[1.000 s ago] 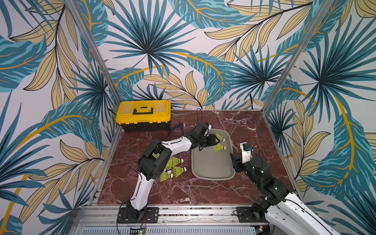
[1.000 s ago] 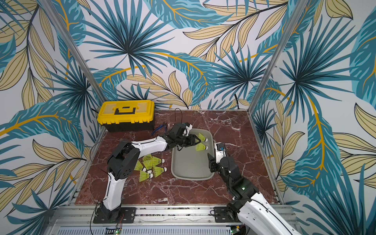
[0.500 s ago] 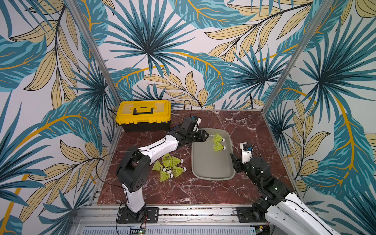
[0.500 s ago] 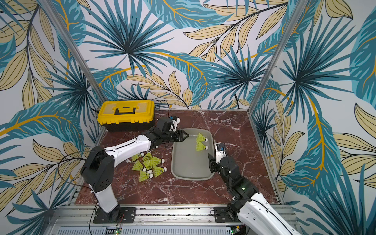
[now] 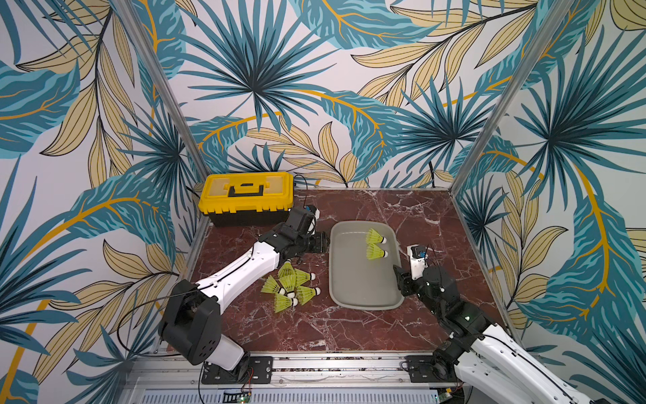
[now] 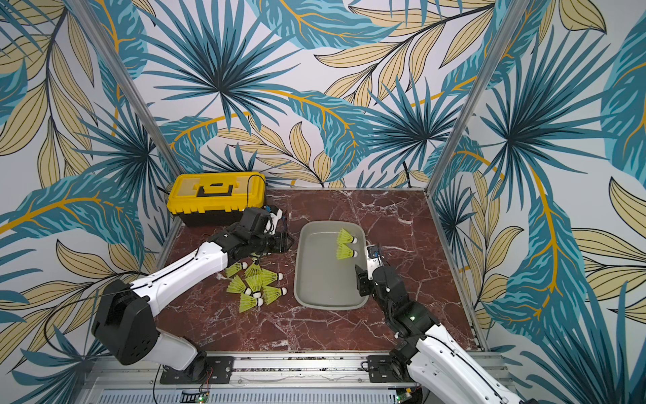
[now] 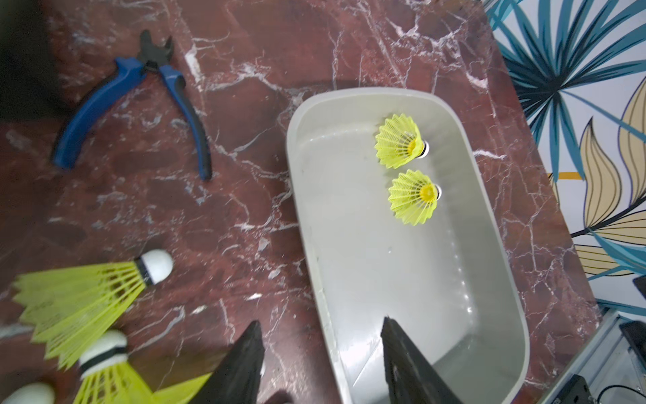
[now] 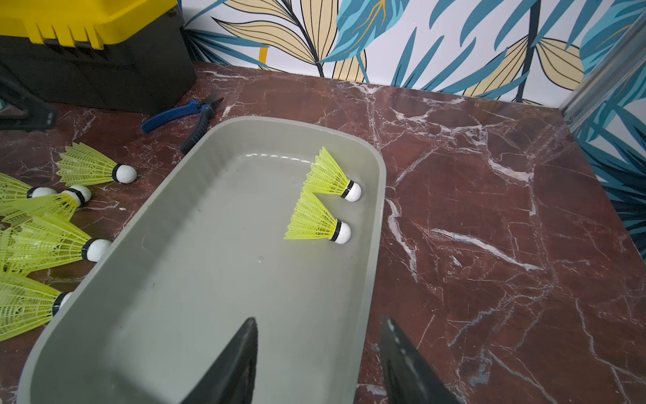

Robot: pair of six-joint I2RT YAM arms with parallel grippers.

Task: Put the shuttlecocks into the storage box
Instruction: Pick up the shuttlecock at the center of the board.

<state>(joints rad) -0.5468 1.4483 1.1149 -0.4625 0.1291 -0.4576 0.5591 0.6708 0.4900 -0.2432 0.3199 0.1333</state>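
With twelve o'clock at the back wall: nearest the front, the right gripper [image 5: 399, 278] hangs at the four-o'clock side of the shallow grey plastic storage box [image 5: 353, 280]. Its fingers are apart and empty, straddling the rim in the right wrist view. Across the box, at about its eight o'clock, a loose heap of neon yellow-green plastic shuttlecocks [image 5: 292, 285] lies on the red marble tabletop [image 5: 314, 328] just beside the rim. Most lie on their sides, long axis roughly nine-to-three, white tips toward the box. Farther back, at the box's ten o'clock, the left gripper [image 5: 320, 243] hovers with its fingers apart and nothing between them. The heap sits close by at its seven o'clock, so the left arm looks better placed for the next pick, though its own forearm overhangs the heap's far edge. Two more shuttlecocks [image 5: 374, 238] rest inside the box at one o'clock. Beyond, blue-handled pliers [image 7: 101, 101] and the yellow-lidded black toolbox [image 5: 244, 196] seem clear of that path.
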